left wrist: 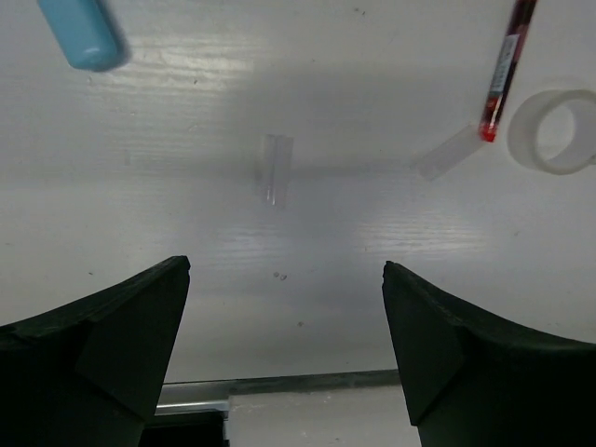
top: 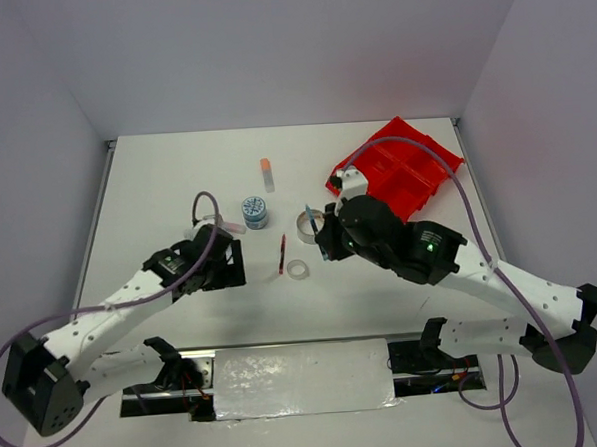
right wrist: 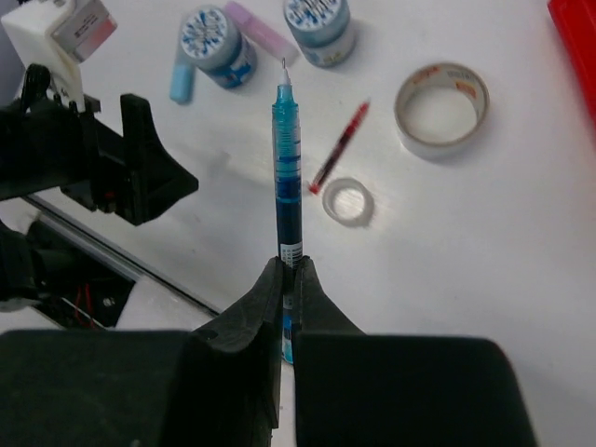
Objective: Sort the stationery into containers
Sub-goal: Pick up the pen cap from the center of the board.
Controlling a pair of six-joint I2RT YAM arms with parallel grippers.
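Observation:
My right gripper [right wrist: 291, 270] is shut on a thin blue pen [right wrist: 287, 158] and holds it above the table; in the top view the gripper [top: 324, 232] is left of the red divided tray [top: 406, 168]. Below it lie a silvery tape roll [right wrist: 441, 107], a clear tape ring [right wrist: 347, 201] and a red pen [right wrist: 340, 146]. Two tubs with blue-white lids [right wrist: 219, 42] [right wrist: 318, 23] stand farther off. My left gripper [left wrist: 284, 345] is open and empty, low over bare table, with the red pen [left wrist: 503, 70] and the clear ring [left wrist: 554, 130] ahead to its right.
A light blue tube [left wrist: 84, 33] and a pink tube [right wrist: 261, 33] lie by the tubs. An orange-capped tube [top: 267, 173] lies farther back at the centre. A small clear piece [left wrist: 277, 168] lies ahead of my left gripper. The table's near edge runs just behind the arms.

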